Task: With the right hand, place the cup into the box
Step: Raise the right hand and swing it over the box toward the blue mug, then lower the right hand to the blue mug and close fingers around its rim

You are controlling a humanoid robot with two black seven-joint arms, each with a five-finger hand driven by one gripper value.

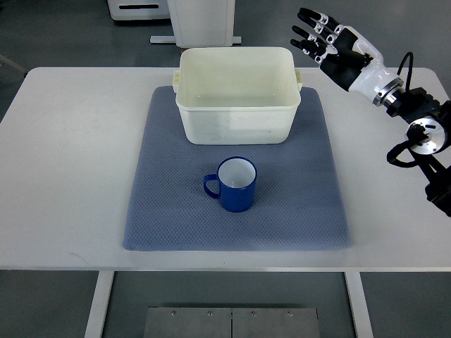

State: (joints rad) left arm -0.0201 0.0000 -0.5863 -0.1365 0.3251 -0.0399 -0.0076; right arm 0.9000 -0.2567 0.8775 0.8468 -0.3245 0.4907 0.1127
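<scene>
A blue cup [235,184] with a white inside stands upright on the blue-grey mat [296,211], its handle pointing left. Behind it on the mat sits a cream plastic box [236,113], which holds nothing. My right hand [320,39] hovers at the upper right, beyond the box's right rim and well away from the cup. Its black fingers [310,32] are spread and hold nothing. The right arm [416,120] reaches in from the right edge.
The mat lies on a white table [63,162]. White equipment bases [201,21] stand on the floor beyond the table's far edge. A metal plate [232,322] shows below the near edge.
</scene>
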